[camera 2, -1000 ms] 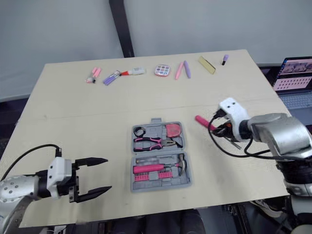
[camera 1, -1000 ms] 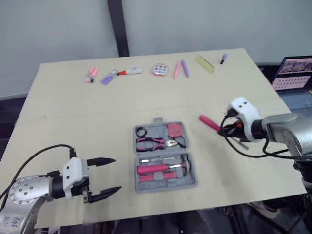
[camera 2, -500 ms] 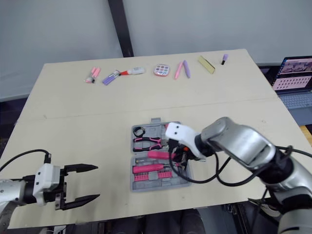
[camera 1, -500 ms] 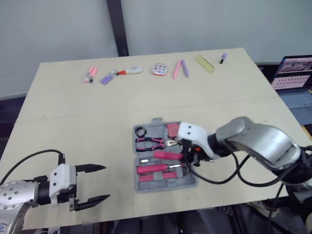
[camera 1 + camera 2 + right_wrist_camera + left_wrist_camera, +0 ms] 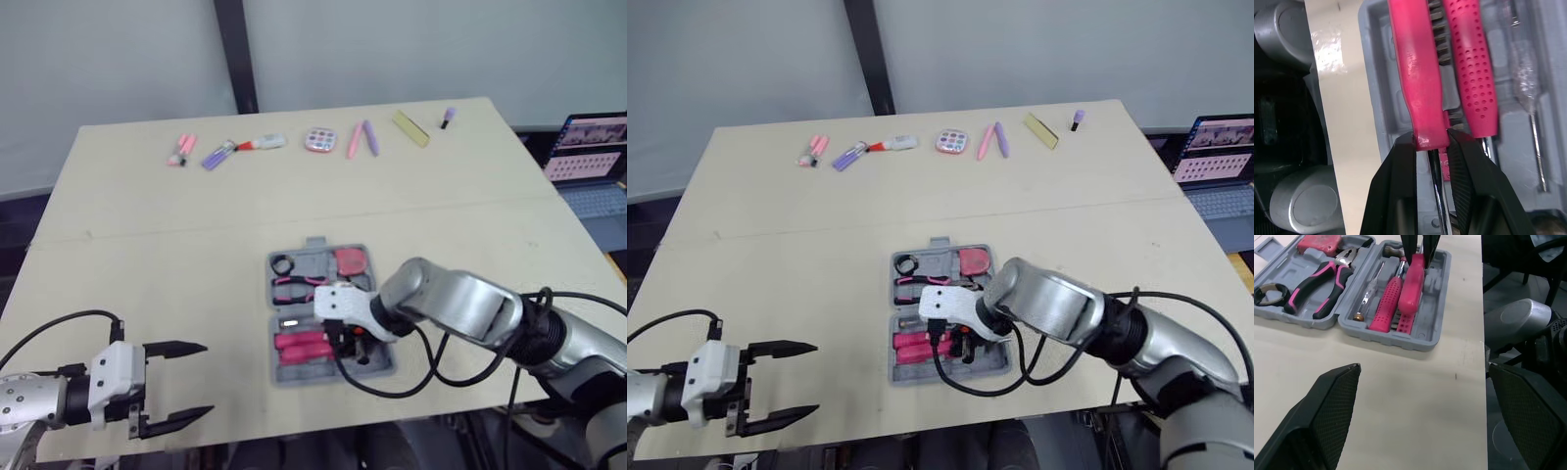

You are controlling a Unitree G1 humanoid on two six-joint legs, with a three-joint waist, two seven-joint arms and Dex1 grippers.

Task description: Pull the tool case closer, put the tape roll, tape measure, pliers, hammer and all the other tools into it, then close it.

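Note:
The grey tool case [image 5: 384, 364] lies open mid-table. Its upper half holds the black tape roll [image 5: 284, 264], pink-handled pliers [image 5: 302, 286] and red tape measure [image 5: 351, 260]. My right gripper [image 5: 345, 339] hangs over the lower half, shut on a pink-handled screwdriver [image 5: 1418, 83] where the shaft leaves the handle. That tool lies along a second pink-handled tool [image 5: 1469, 73] in the tray, with a slim clear screwdriver [image 5: 1369, 298] beside them. My left gripper [image 5: 186, 382] stands open near the table's front left, left of the case, with nothing between its fingers.
A row of pens, markers and small items [image 5: 294, 144] lies along the table's far side. A laptop [image 5: 588, 147] sits off the right edge. The table's front edge [image 5: 1484, 382] runs close to the case.
My right gripper has carried the pink screwdriver from the table right of the case leftward, down over the case's lower half. The left gripper has drifted back towards the front left corner.

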